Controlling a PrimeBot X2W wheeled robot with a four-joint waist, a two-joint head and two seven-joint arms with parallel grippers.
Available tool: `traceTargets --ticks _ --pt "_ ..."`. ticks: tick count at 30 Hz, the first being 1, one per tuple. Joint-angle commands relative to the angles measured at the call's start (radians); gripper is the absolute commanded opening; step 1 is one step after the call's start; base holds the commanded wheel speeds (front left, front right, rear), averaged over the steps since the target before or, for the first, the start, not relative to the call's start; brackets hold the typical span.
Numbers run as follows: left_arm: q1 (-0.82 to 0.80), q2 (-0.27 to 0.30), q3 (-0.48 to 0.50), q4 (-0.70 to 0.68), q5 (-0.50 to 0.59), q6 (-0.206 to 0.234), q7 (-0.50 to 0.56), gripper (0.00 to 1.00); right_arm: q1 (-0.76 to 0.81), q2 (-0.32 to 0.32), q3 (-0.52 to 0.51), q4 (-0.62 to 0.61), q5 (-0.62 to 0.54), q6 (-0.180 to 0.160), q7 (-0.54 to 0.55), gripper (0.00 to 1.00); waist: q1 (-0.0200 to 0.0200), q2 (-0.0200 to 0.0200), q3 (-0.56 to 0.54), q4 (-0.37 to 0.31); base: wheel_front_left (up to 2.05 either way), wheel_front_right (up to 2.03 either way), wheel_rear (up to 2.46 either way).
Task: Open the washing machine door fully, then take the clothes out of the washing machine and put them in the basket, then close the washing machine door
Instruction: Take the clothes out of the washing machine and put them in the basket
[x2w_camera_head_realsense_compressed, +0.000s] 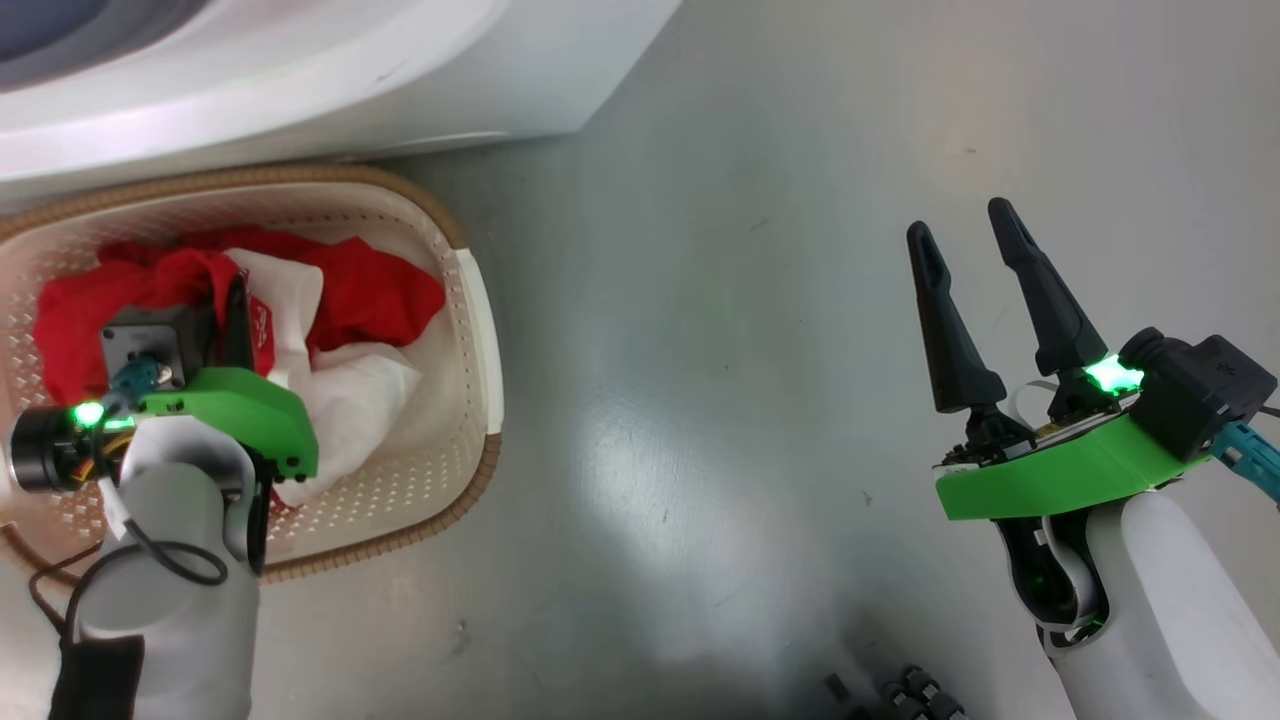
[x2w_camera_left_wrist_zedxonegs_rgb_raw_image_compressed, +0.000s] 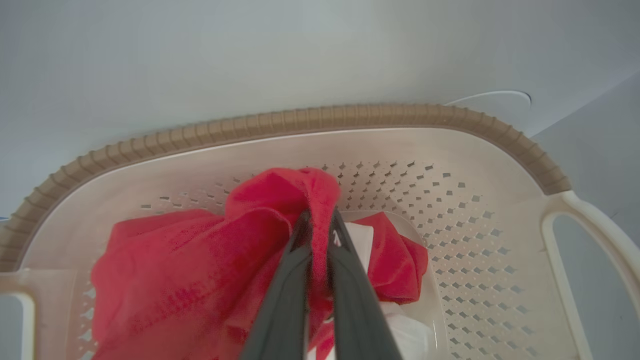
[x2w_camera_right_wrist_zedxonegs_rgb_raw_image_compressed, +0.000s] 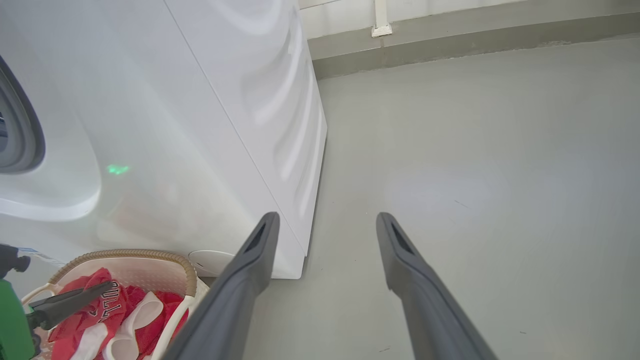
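The cream basket (x2w_camera_head_realsense_compressed: 300, 176) stands on the floor against the front of the white washing machine (x2w_camera_head_realsense_compressed: 400, 90). The red and white clothes (x2w_camera_head_realsense_compressed: 370, 290) lie inside it. My left gripper (x2w_camera_left_wrist_zedxonegs_rgb_raw_image_compressed: 320, 217) points down into the basket, shut on a raised fold of the red clothes (x2w_camera_left_wrist_zedxonegs_rgb_raw_image_compressed: 190, 260). Far to the right, my right gripper (x2w_camera_head_realsense_compressed: 962, 222) hangs open over bare floor with nothing between its fingers. The right wrist view has this gripper (x2w_camera_right_wrist_zedxonegs_rgb_raw_image_compressed: 326, 217) beside the machine's corner (x2w_camera_right_wrist_zedxonegs_rgb_raw_image_compressed: 300, 150), with the basket (x2w_camera_right_wrist_zedxonegs_rgb_raw_image_compressed: 165, 257) and the left fingers (x2w_camera_right_wrist_zedxonegs_rgb_raw_image_compressed: 75, 300) at lower left. The washing machine door is out of view.
Grey floor (x2w_camera_head_realsense_compressed: 700, 350) spreads wide to the right of the basket and the machine. The grey drum seal (x2w_camera_right_wrist_zedxonegs_rgb_raw_image_compressed: 20, 130) shows at the left edge. A round white cap (x2w_camera_right_wrist_zedxonegs_rgb_raw_image_compressed: 210, 260) sits low on the machine's front. A wall base (x2w_camera_right_wrist_zedxonegs_rgb_raw_image_compressed: 450, 45) runs behind.
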Motion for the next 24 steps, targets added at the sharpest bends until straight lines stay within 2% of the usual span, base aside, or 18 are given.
traceTargets --ticks 1,10,11,13,15,16,18,19,24 --pt "0.010 0.036 0.016 0.000 0.006 0.009 -0.005 0.00 0.008 0.001 0.016 -0.026 0.003 0.006 -0.006 1.00 -0.0001 -0.0001 0.012 -0.005 0.00 0.00 0.00" --pt "-0.047 0.049 0.013 0.105 -0.009 0.008 -0.005 0.00 -0.004 0.001 0.020 -0.029 0.001 0.006 -0.006 1.00 -0.0001 -0.0001 0.034 -0.007 0.00 0.00 0.00" --pt "-0.054 0.049 0.014 0.117 -0.013 0.006 -0.005 0.08 -0.006 0.001 0.020 -0.029 0.001 0.006 -0.006 1.00 -0.0001 -0.0001 0.036 -0.007 0.00 0.00 0.00" --pt "-0.066 0.050 0.014 0.133 -0.018 0.001 -0.005 0.36 -0.008 0.000 0.020 -0.028 0.000 0.006 -0.006 1.00 -0.0001 -0.0001 0.039 -0.007 0.00 0.00 0.00" --pt "-0.073 0.050 0.011 0.142 -0.020 -0.002 -0.005 0.48 -0.009 0.000 0.020 -0.027 -0.001 0.006 -0.006 1.00 -0.0001 -0.0001 0.040 -0.006 0.00 0.00 0.00" --pt "-0.075 0.049 0.010 0.145 -0.021 -0.003 -0.005 0.66 -0.010 0.000 0.019 -0.026 -0.001 0.006 -0.006 1.00 -0.0001 -0.0001 0.038 -0.005 0.00 0.00 0.00" --pt "-0.077 0.047 0.010 0.151 -0.026 -0.004 -0.005 0.95 -0.010 0.000 0.018 -0.024 -0.002 0.006 -0.006 1.00 -0.0001 -0.0001 0.034 -0.002 0.00 0.00 0.00" --pt "-0.076 0.045 0.010 0.153 -0.028 -0.005 -0.005 1.00 -0.010 -0.001 0.018 -0.022 -0.002 0.006 -0.006 1.00 -0.0001 -0.0001 0.031 0.000 0.00 0.00 0.00" --pt "-0.060 0.034 0.017 0.143 -0.044 -0.007 -0.005 1.00 -0.008 -0.006 0.015 -0.016 -0.002 0.006 -0.006 1.00 -0.0001 -0.0001 0.002 0.013 0.00 0.00 0.00"
